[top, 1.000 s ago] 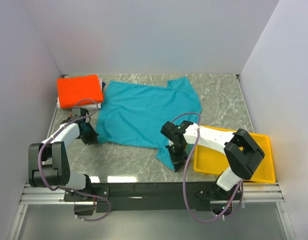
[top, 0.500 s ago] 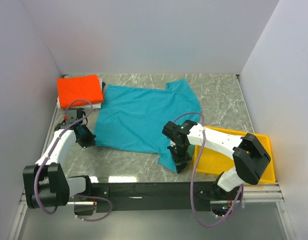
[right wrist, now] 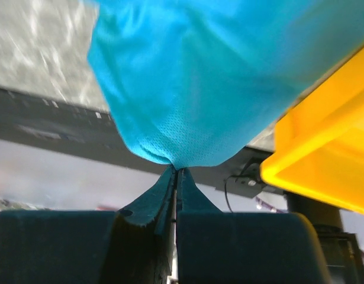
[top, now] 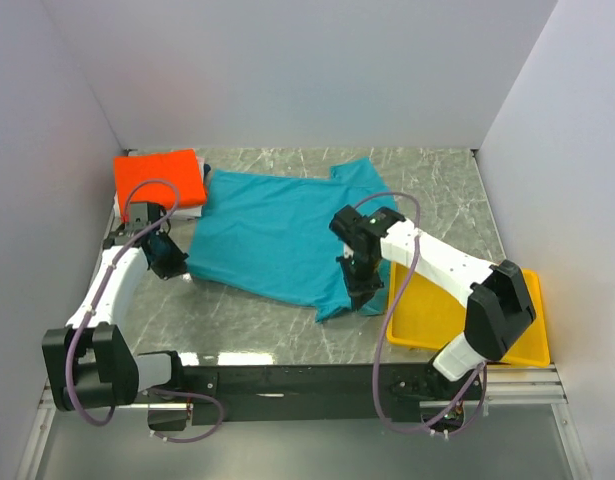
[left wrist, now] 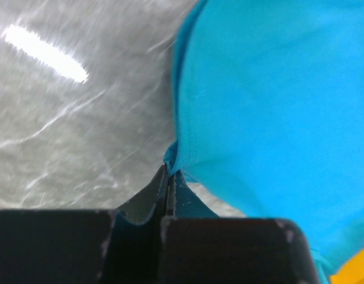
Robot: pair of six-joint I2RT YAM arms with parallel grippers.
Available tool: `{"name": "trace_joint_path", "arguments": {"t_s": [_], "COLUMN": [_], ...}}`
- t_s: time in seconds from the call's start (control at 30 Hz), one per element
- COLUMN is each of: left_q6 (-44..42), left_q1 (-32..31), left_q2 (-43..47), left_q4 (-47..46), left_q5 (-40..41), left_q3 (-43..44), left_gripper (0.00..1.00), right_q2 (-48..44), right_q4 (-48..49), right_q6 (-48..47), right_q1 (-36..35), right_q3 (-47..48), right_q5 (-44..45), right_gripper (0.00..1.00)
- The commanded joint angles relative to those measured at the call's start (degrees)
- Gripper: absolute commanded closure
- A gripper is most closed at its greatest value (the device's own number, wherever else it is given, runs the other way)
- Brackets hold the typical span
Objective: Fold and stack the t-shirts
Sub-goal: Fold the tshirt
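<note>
Marble table (top: 437,190), both end effectors (top: 172,262) (top: 362,293) tight on teal t-shirt (top: 277,230), yellow tray (top: 532,345) beside

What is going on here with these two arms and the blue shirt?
Both arms are working on the teal t-shirt, which lies mostly spread on the table. The left gripper is shut on its left edge, and the right gripper is shut on its near right corner, next to the yellow tray. A folded orange shirt sits at the back left corner.
</note>
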State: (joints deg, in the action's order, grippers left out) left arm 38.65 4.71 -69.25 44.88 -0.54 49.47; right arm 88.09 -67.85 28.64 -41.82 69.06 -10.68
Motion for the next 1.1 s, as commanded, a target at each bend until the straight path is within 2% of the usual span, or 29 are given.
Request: {"name": "trace_joint_path", "arguments": {"t_s": [0.0,0.23,0.37,0.7,0.9,1.07], "left_q6": [-0.4,-0.8,-1.2,-3.9,-3.9,-3.8], "left_q1": [0.1,-1.5,-3.4,-3.8,-3.8,-3.8], "left_q2": [-2.6,-10.9,-15.9,-28.7,-33.0,-35.2], "left_q4": [-2.6,-6.6,-7.0,-5.9,-6.4,-7.4], "left_q5": [-2.5,-6.8,-6.4,-3.6,-3.2,-3.2], "left_q3": [4.6,10.4,14.4,28.4,31.9,33.4], "left_gripper": [1.0,1.0,1.0,1.0,1.0,1.0], "right_q2": [1.6,8.0,11.3,23.3,27.9,29.4], "right_q4": [-1.9,-3.2,-3.9,-5.5,-7.0,-5.7], "right_q6": [-3.5,-7.8,-9.7,-13.7,-14.7,-14.4], "right_q1": [4.0,12.5,16.6,21.8,24.0,25.6], "right_q3": [5.3,15.0,20.8,36.4,43.4,45.3], "right_q5": [2.9,6.0,6.8,10.6,12.3,12.7], "right_gripper": [1.0,1.0,1.0,1.0,1.0,1.0]}}
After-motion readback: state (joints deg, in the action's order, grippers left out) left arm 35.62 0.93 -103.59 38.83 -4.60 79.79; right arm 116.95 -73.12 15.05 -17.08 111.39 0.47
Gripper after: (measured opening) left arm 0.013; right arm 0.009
